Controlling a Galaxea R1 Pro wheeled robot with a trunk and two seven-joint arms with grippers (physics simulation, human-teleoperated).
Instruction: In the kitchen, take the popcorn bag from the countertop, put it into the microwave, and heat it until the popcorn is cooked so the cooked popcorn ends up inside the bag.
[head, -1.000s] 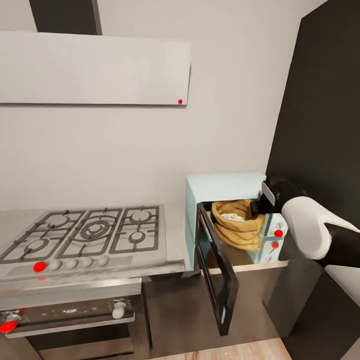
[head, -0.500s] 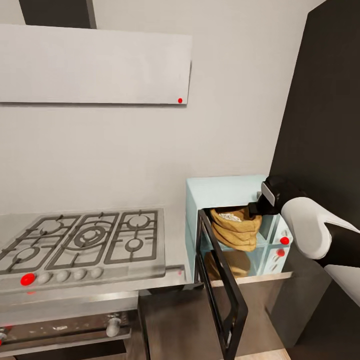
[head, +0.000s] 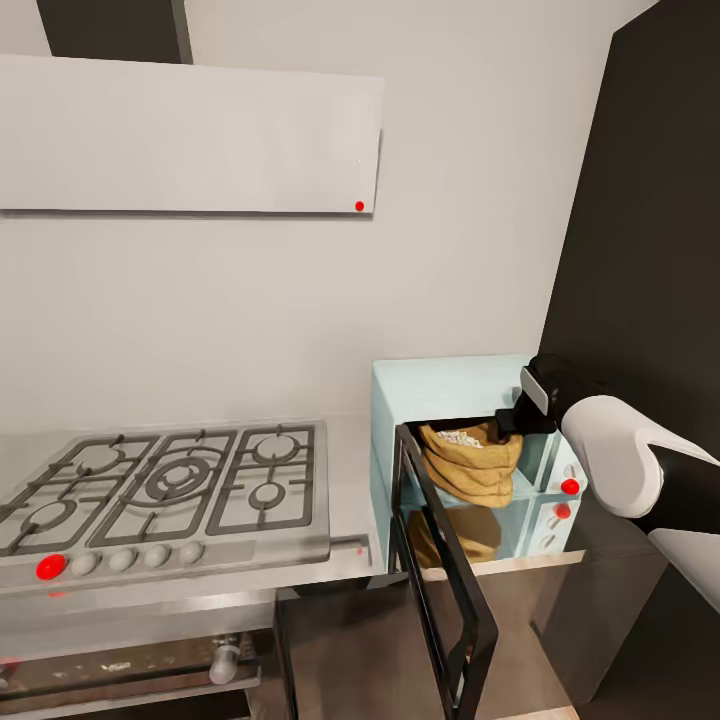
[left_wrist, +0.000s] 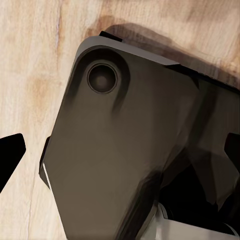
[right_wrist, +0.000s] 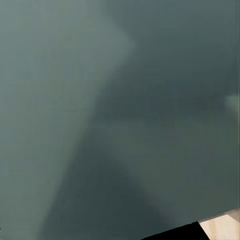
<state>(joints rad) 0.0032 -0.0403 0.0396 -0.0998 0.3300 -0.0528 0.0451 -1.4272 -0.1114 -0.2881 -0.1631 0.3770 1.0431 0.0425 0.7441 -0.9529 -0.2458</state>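
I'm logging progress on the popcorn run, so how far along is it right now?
Done: the popcorn bag is off the countertop and inside the microwave, with pale bits showing in its open top. In hand: the right gripper is at the bag's rim in the opening; whether it grips cannot be told. Left: let go, pull the arm out, shut the open door, and start the heating.

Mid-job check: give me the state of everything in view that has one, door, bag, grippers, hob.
microwave: on the countertop, cavity open.
microwave door: swung wide open toward the robot.
popcorn bag: inside the cavity, upright, mouth open.
popcorn: pale bits showing in the bag's mouth.
right gripper: at the bag's rim inside the cavity; jaws hidden, grip cannot be told.
gas hob: no pots, no flame seen.
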